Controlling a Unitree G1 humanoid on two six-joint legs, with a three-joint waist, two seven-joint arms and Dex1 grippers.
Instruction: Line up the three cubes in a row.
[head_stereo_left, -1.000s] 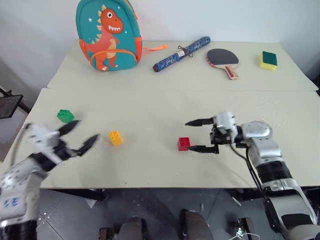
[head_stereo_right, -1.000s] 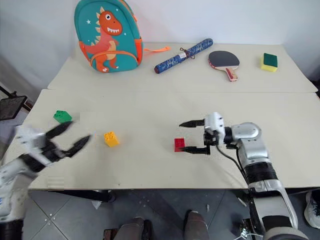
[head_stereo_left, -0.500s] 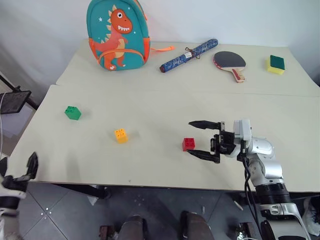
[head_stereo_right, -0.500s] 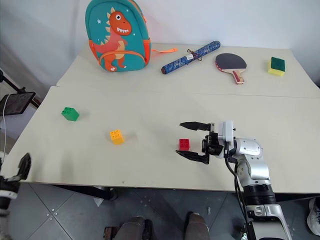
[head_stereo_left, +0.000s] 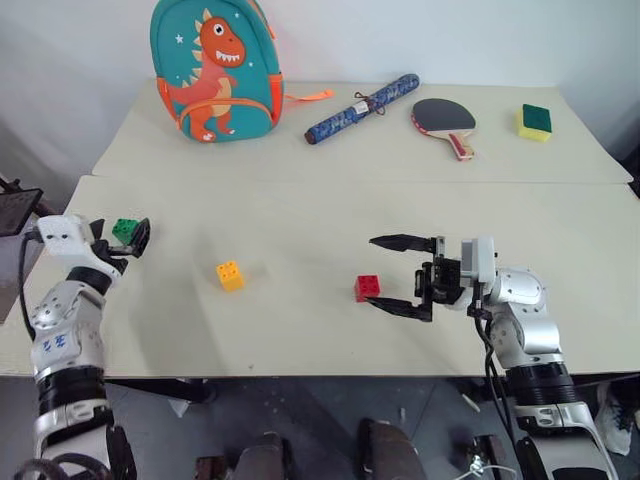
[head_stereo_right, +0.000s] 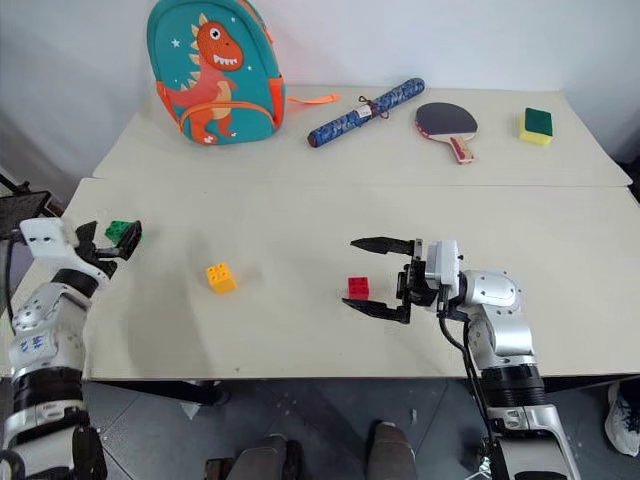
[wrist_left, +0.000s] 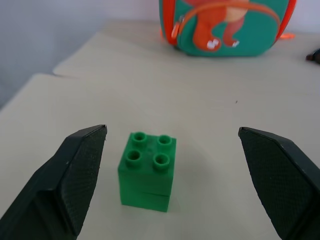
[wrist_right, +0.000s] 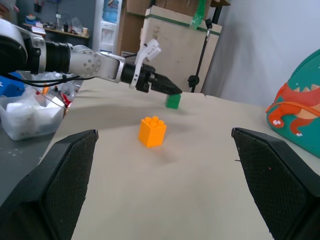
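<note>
The green cube (wrist_left: 147, 171) is framed between the spread fingers of the left gripper (head_stereo_left: 128, 236), apparently for grasping, while the right gripper (head_stereo_left: 400, 274) is held released beside the red cube (head_stereo_left: 367, 288).

Green cube (wrist_left: 147, 171); orange cube (head_stereo_left: 230, 275); red cube (head_stereo_left: 367, 288)

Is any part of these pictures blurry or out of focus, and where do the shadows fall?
Left wrist view: the green cube is sharp, the backpack behind it soft. Right wrist view: the orange cube casts a faint shadow on the table. Left eye view: even light, soft shadow beside the red cube.
</note>
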